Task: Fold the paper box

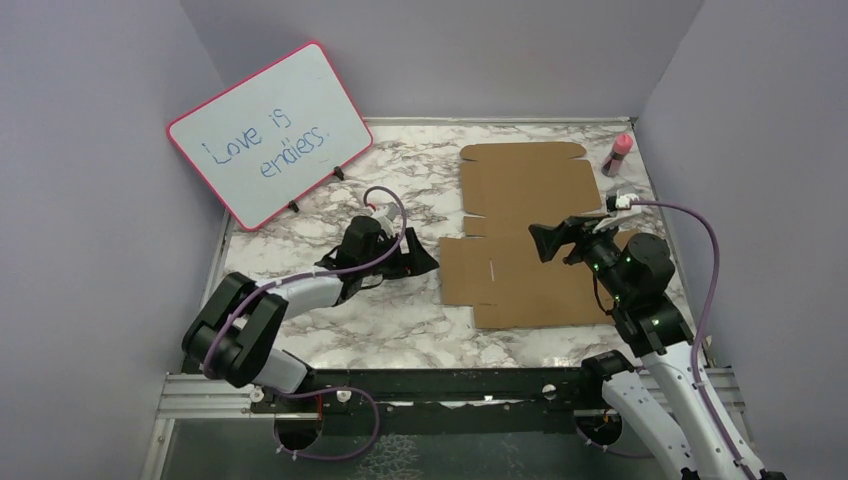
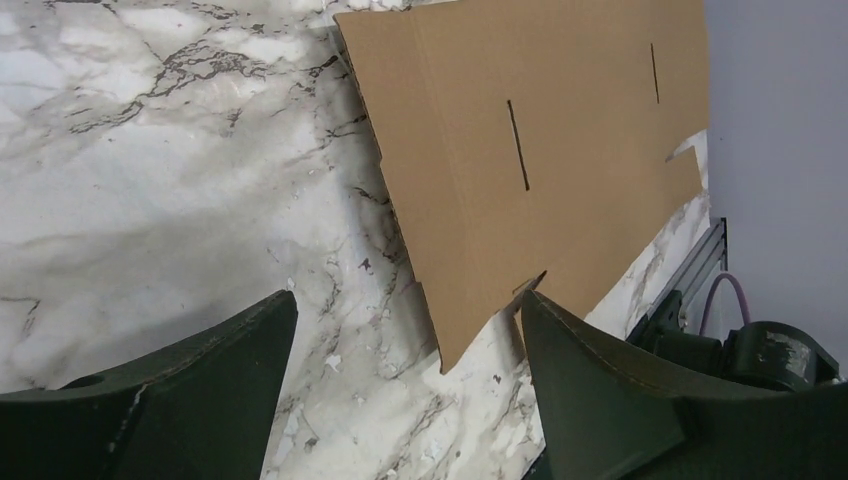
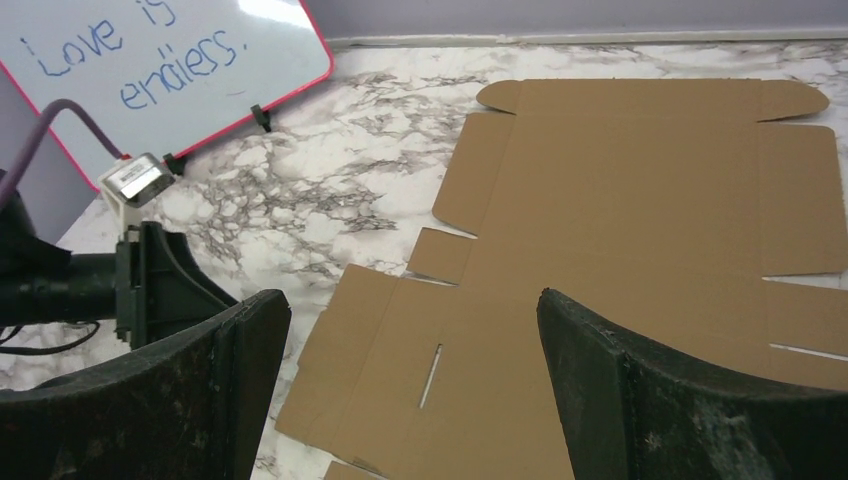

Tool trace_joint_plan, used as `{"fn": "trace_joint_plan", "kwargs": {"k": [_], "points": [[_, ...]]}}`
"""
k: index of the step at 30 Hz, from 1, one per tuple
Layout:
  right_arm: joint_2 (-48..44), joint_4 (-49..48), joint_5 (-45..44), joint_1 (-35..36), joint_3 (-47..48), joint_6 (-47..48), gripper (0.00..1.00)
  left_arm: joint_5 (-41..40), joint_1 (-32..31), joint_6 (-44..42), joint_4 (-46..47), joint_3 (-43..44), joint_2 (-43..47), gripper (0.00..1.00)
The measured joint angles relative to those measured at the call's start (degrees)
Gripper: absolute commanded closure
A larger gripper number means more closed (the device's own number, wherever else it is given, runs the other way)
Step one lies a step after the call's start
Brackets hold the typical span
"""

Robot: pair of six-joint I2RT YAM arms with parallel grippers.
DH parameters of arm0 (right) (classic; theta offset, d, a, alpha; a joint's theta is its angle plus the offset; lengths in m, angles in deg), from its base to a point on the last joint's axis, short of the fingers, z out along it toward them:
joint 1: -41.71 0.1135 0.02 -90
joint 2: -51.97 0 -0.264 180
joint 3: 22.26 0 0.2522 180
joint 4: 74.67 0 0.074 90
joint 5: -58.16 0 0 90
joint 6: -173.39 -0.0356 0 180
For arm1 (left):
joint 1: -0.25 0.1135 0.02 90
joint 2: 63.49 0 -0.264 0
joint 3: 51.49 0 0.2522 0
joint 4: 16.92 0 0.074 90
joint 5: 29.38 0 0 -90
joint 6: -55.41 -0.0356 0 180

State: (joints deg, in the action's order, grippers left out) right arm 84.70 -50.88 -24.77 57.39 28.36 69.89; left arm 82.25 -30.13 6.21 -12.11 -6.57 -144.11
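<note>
Paper box (image 1: 525,235) lies unfolded and flat on the marble table (image 1: 400,320), right of centre, slits and flaps exposed; no panel is raised, so folding appears not yet begun. Left gripper (image 1: 425,262) sits low beside the sheet's left edge, jaws apart with nothing between them; in the left wrist view a corner of the cardboard lies just ahead, between the two fingers, a placement that suggests an approach to catch that side flap. Right gripper (image 1: 545,240) hovers above the sheet's middle, jaws wide and empty; probably stationed to pin the base panel. Whiteboard (image 1: 270,130) and pink bottle (image 1: 618,153) stand at the back, apart from the work.
</note>
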Motion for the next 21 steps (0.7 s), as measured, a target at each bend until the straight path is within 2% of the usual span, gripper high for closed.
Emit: {"fn": "trace_joint_plan", "kwargs": {"k": [8, 15, 21], "points": [[0.28, -0.26, 1.64, 0.00, -1.42, -0.02, 0.02, -0.22, -1.81, 3.58, 6.23, 3.02, -10.05, 0.33], [0.35, -1.27, 2.27, 0.00, -2.89, -0.42, 0.02, 1.60, -2.49, 7.69, 12.02, 4.55, -17.79, 0.66], [1.29, -1.46, 2.82, 0.00, -3.19, -0.63, 0.03, 2.71, -3.52, 9.20, 13.35, 4.66, -19.47, 0.93]]}}
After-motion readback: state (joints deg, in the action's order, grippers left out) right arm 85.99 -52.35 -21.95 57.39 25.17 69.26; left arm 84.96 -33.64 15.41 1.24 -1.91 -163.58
